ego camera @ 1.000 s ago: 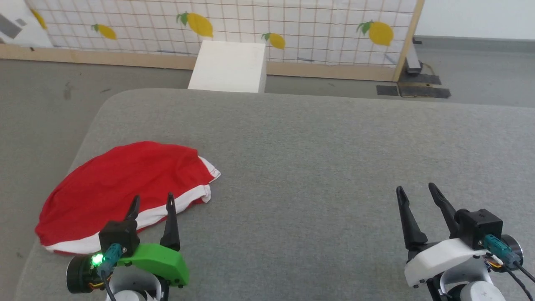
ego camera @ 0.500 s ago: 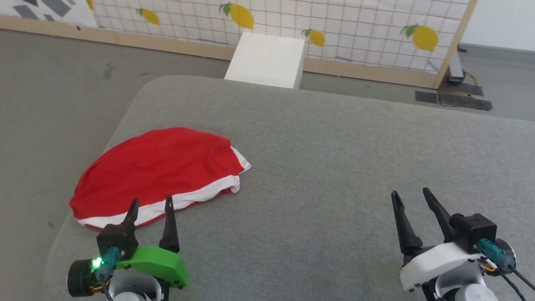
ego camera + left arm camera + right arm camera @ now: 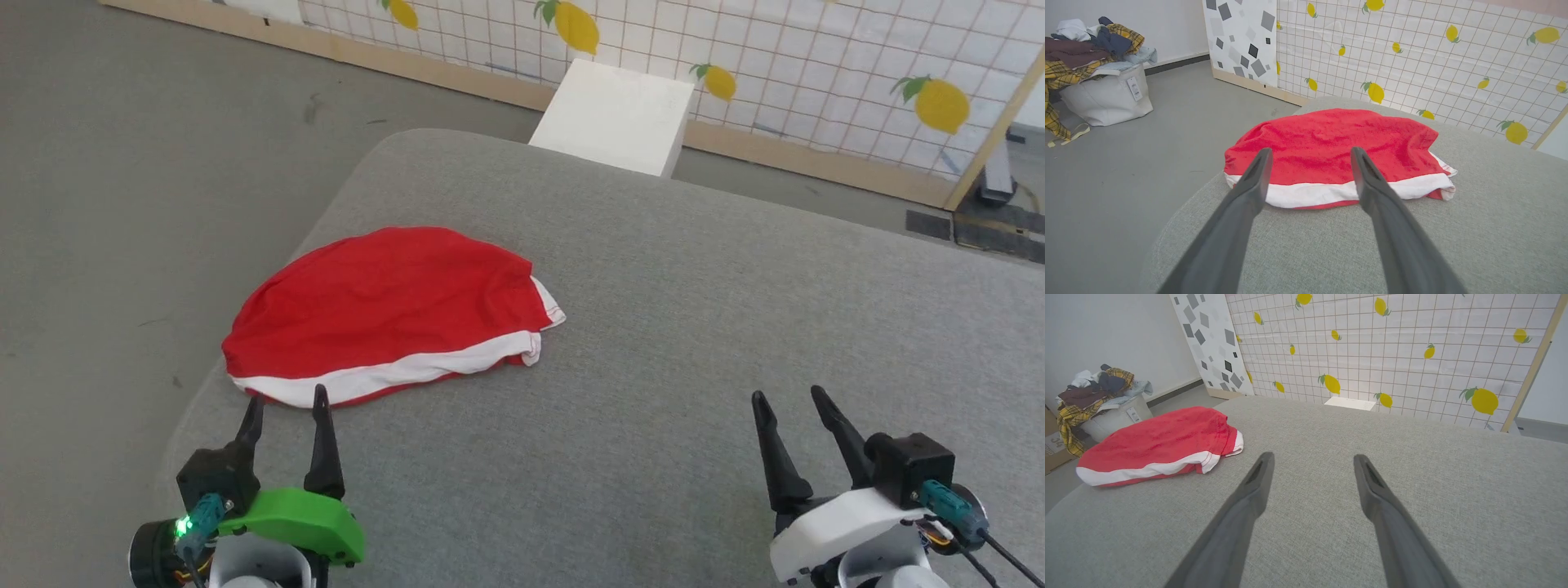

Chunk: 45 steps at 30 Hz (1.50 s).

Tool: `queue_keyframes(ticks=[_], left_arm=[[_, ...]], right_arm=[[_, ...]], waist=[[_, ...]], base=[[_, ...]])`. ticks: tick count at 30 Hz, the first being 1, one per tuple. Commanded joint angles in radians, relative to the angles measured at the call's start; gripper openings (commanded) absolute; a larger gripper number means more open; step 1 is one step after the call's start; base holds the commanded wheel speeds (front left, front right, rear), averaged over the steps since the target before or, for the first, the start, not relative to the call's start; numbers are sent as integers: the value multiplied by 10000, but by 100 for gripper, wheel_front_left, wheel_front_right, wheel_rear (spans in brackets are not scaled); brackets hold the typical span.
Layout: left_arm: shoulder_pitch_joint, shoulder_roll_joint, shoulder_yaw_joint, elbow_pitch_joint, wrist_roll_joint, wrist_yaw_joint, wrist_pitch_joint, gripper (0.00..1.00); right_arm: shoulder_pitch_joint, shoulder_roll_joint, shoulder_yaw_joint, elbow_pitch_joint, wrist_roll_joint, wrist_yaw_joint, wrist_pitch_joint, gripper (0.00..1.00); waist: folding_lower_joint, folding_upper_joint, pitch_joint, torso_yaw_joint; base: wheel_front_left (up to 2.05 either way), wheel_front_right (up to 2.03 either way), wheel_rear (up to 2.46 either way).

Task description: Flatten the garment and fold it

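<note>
The garment [image 3: 384,306] is a bright red heap with a white band along its near edge, lying on the left part of the grey padded table [image 3: 694,343]. It also appears ahead in the left wrist view [image 3: 1331,147] and at the left in the right wrist view [image 3: 1155,447]. My left gripper [image 3: 286,402] stands open just short of the garment's near white edge, nothing between its fingers. Far to the right, my right gripper [image 3: 790,398] is open over bare table, well apart from the fabric.
A white box [image 3: 612,114] stands on the floor behind the table, before a lemon-print screen [image 3: 816,57]. A white bag piled with clothes [image 3: 1098,81] sits on the floor off to the left. The table's left edge [image 3: 204,408] is close to my left gripper.
The head camera has turned left, so the whole scene has shifted right and up in view. The garment lies as before. Both grippers stay open but have moved a short way.
</note>
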Motion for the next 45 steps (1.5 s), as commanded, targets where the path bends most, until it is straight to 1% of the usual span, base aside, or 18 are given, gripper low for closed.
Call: queue_keyframes(ticks=[1,16,39,45], left_arm=[[233,-23,28,65,-129,73,-103,100],[277,-28,22,359,-283,161,-413,100],[284,-34,86,750,-678,281,-886,100],[54,17,-80,1076,-581,87,-1010,100]], right_arm=[[-48,6,37,86,126,-9,-116,100],[-89,8,134,436,208,-10,-427,100],[-201,10,219,895,417,-13,-903,100],[-227,11,248,1093,491,-13,-1027,100]], waist=[[0,68,8,119],[0,80,-77,715],[0,99,10,1347],[0,104,47,1518]], base=[[0,0,0],[0,0,0],[0,0,0],[0,0,0]])
